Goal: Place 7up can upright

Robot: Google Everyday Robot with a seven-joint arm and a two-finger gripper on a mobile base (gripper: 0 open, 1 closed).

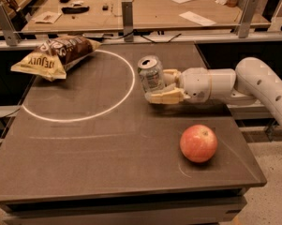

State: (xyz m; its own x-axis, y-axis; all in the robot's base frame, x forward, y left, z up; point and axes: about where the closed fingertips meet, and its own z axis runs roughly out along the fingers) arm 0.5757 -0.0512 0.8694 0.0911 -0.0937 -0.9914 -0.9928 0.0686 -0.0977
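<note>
The 7up can is silvery with pale green markings and stands upright, pull-tab top up, just right of the white circle painted on the dark table. My gripper reaches in from the right on a white arm. Its tan fingers are closed around the can's lower right side. The can's base is at or just above the table top; I cannot tell whether it touches.
A brown and yellow chip bag lies at the table's far left, across the circle's edge. A red apple sits near the front right corner. A rail with posts and a second table with papers run along the back.
</note>
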